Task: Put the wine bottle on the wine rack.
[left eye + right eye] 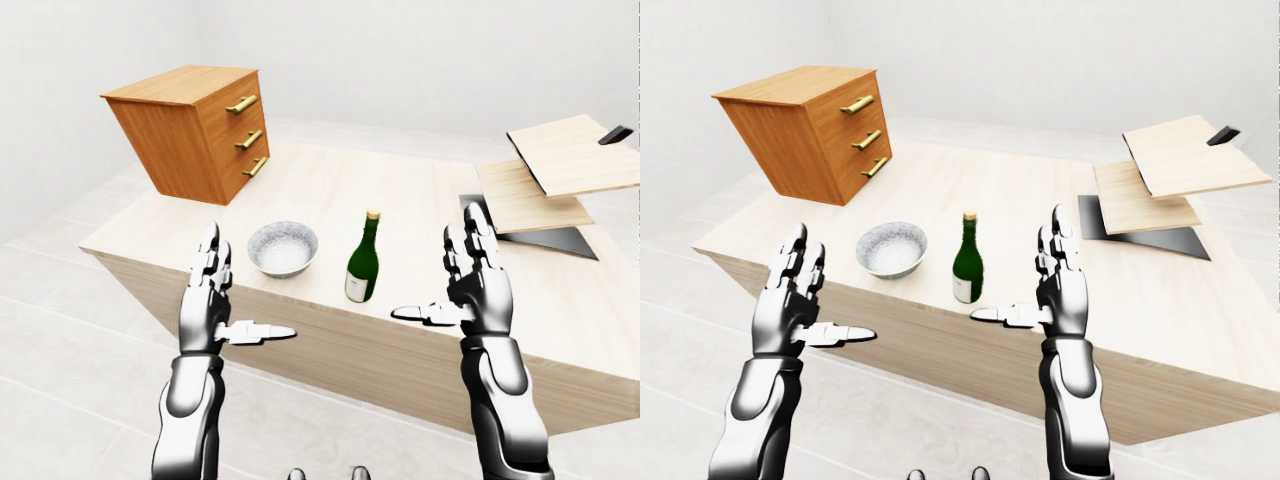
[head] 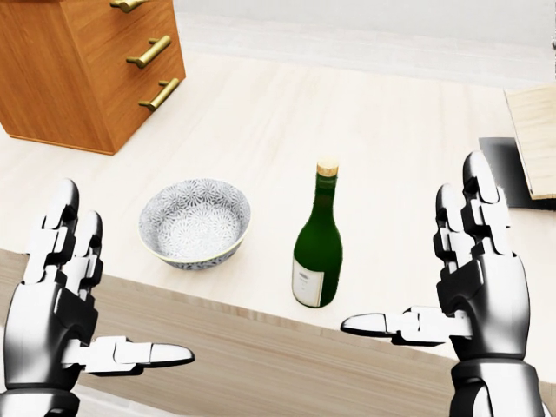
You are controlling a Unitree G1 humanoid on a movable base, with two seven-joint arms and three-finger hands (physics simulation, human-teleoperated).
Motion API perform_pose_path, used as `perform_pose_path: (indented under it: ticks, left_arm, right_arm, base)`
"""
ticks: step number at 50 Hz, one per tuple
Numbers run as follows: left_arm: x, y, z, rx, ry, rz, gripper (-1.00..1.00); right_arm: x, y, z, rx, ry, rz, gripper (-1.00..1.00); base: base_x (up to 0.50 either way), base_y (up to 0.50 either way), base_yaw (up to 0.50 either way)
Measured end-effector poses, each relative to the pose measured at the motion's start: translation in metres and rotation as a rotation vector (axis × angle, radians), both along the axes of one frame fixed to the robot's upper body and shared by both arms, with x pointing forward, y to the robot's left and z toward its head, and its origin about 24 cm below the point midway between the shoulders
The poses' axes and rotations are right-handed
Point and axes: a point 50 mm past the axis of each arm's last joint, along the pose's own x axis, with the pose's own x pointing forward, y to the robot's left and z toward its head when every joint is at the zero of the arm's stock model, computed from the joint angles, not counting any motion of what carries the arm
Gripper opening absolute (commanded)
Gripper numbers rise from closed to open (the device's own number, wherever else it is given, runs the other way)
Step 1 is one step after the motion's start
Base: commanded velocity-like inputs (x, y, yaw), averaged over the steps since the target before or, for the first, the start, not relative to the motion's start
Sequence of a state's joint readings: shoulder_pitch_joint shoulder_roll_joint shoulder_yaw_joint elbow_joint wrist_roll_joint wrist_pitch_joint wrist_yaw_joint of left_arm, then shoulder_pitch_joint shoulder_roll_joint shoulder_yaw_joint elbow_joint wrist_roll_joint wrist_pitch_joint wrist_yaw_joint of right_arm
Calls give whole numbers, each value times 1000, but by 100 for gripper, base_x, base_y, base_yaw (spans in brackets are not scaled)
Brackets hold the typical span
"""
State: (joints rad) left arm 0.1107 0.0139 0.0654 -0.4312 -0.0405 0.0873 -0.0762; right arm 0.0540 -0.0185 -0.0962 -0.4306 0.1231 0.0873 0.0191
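A green wine bottle (image 2: 318, 243) with a white label and a cork-coloured top stands upright on the light wooden table (image 2: 261, 122), near its lower edge in the head view. The wine rack (image 1: 560, 170), made of tilted pale boards on a dark base, sits at the table's right end, well to the right of the bottle. My left hand (image 2: 122, 278) hovers open at the lower left, below the table's edge. Just right of the bottle my right hand (image 2: 408, 252) is raised and open, its thumb pointing left beneath the bottle. Neither hand touches anything.
A patterned grey bowl (image 2: 195, 221) sits left of the bottle. A brown drawer chest (image 2: 78, 69) with brass handles stands tilted at the table's upper left. Pale tiled floor (image 1: 60, 380) surrounds the table.
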Motion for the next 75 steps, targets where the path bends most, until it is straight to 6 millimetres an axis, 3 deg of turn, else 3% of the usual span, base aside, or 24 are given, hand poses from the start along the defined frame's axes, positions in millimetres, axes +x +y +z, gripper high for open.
perform_pose_path:
  ticks: [16, 32, 59, 75]
  left_arm:
    - [1, -3, -6, 15, 25, -16, 100]
    - [-2, -1, -9, 14, 42, -13, 100]
    - [-7, 9, -3, -7, 14, 17, 100]
    - [-8, 9, -1, -3, 7, 18, 100]
  right_arm:
    - [-1, 6, -5, -27, 22, 34, 100]
    - [-2, 14, 2, -58, -9, 62, 100]
    - [2, 11, -1, -62, 8, 42, 100]
    - [3, 16, -2, -88, 13, 65, 100]
  base:
    - [15, -48, 0]
    - [14, -47, 0]
    - [0, 0, 36]
    - [13, -7, 2]
